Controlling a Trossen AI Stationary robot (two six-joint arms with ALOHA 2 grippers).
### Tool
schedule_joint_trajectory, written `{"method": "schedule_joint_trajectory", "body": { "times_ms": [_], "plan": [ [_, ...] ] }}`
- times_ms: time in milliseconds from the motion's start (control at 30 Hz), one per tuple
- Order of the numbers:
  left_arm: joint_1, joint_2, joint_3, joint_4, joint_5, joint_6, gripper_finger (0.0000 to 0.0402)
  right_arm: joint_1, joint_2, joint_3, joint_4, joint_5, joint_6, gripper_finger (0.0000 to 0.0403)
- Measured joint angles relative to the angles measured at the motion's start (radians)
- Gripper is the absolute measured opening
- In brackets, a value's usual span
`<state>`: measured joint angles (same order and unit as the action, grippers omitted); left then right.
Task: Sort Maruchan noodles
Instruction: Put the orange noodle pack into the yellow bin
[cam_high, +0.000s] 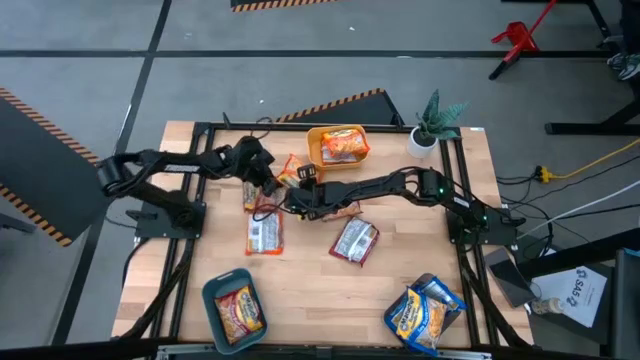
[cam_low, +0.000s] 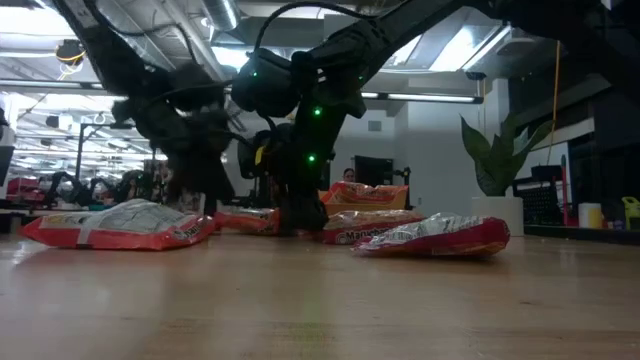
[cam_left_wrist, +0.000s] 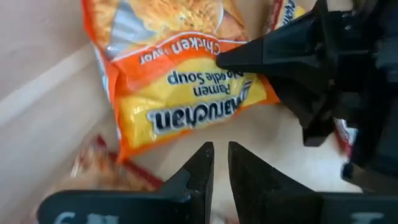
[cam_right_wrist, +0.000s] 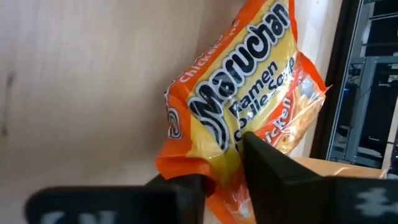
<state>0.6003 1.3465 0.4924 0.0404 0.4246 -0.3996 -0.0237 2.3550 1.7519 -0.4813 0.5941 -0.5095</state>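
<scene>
The right gripper is closing on the lower edge of an orange-yellow Maruchan packet, just in front of the orange bin at the table's far middle. The left gripper hovers beside it, its fingers nearly together on nothing. Red-silver packets lie just nearer. Open wood stretches toward the near edge between the teal bin and the blue packets.

Bin with packet: desk's 12 o'clock edge
Plant: 1 o'clock corner
Second bin: 7 o'clock
Packet pile: 5 o'clock
Loose packet: centre
</scene>
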Motion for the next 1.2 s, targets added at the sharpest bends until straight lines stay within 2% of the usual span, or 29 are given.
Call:
{"method": "schedule_joint_trajectory", "body": {
  "times_ms": [200, 433, 633, 767, 900, 1200],
  "plan": [
    [0.000, -0.190, -0.001, -0.104, -0.035, -0.022, 0.0043, 0.037, -0.018, 0.001, 0.011, -0.025, 0.000, 0.0009],
    [0.001, -0.351, 0.000, -0.128, -0.106, -0.071, 0.0043, 0.037, -0.055, 0.081, -0.052, -0.063, 0.055, 0.0001],
    [0.001, -0.425, 0.001, -0.145, -0.109, -0.075, 0.0043, 0.028, -0.078, 0.287, -0.072, -0.048, 0.057, 0.0000],
    [0.002, -0.458, 0.003, -0.158, -0.111, -0.092, 0.0043, -0.004, -0.078, 0.443, -0.204, -0.017, 0.087, 0.0001],
    [0.002, -0.486, 0.003, -0.165, -0.111, -0.092, 0.0043, -0.070, -0.079, 0.542, -0.389, -0.029, 0.228, 0.0001],
    [0.002, -0.505, 0.003, -0.170, -0.119, -0.092, 0.0043, -0.176, -0.080, 0.579, -0.666, -0.142, 0.451, 0.0001]
  ]
}}
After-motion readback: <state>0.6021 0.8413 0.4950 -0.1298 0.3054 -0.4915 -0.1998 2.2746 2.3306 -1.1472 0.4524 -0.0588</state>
